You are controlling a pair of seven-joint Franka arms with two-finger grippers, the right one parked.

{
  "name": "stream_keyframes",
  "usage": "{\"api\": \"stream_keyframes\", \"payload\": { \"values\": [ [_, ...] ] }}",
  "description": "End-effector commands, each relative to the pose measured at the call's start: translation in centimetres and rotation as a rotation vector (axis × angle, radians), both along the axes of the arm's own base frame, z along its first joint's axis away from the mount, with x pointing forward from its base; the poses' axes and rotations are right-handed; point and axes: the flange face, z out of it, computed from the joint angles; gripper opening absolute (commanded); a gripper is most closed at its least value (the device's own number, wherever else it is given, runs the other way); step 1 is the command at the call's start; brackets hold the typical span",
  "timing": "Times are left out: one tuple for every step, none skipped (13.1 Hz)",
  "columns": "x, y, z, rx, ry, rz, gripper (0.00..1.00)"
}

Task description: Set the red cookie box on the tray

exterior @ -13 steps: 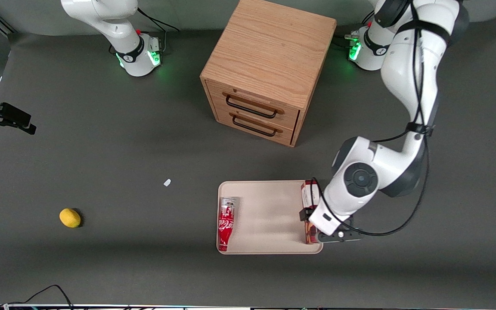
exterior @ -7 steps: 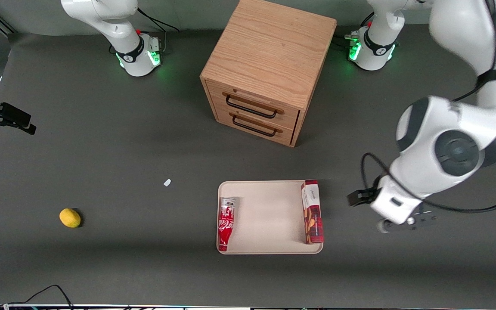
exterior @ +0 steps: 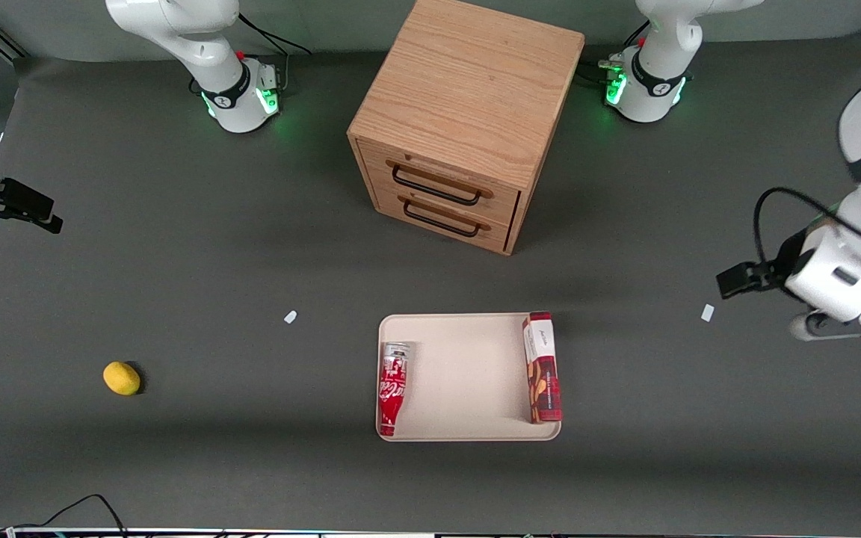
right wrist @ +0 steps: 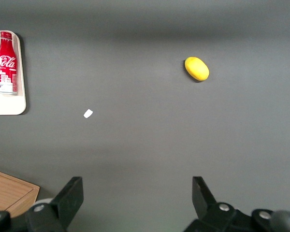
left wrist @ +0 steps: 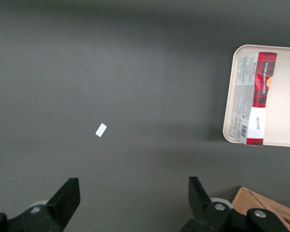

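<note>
Jaws of the gripper [left wrist: 130, 205] are seen spread wide with nothing between them, held above bare worktop [exterior: 176, 463] well apart from the tray [exterior: 468, 430], toward the working arm's end. The box [exterior: 542, 368] is found lying flat on the tray, along the short edge nearest the gripper, its long axis running with that edge, white end panel toward the cabinet [exterior: 460, 112]. A Coca-Cola can [exterior: 392, 387] is laid along the tray's opposite edge. The placement is judged done; no further grasp appears to be called for
</note>
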Motion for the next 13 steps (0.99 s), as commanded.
{"api": "stream_keyframes", "payload": {
  "values": [
    [-5.7, 2.7, 3.9, -0.014, -0.03, -0.001, 1.0],
    [-7.2, 3.5, 5.2, -0.003, -0.031, -0.032, 1.0],
    [-8.7, 4.1, 6.6, 0.006, -0.019, -0.04, 1.0],
    [-10.2, 4.5, 7.9, 0.016, -0.009, -0.038, 1.0],
    [-11.6, 5.0, 8.8, 0.025, -0.013, -0.049, 1.0],
    [-12.6, 5.6, 9.3, 0.033, -0.02, -0.076, 1.0],
    [-13.0, 6.2, 9.6, 0.037, -0.022, -0.098, 1.0],
    [-13.2, 6.3, 9.8, 0.038, -0.021, -0.112, 1.0],
    [-13.2, 6.3, 9.8, 0.038, -0.018, -0.117, 1.0],
    [-13.2, 6.4, 9.6, 0.035, -0.015, -0.117, 1.0],
    [-13.1, 6.4, 9.6, 0.033, -0.016, -0.118, 1.0],
    [-13.1, 6.4, 9.6, 0.032, -0.016, -0.117, 1.0],
    [-13.2, 6.3, 9.6, 0.027, -0.016, -0.119, 1.0]
  ]
}}
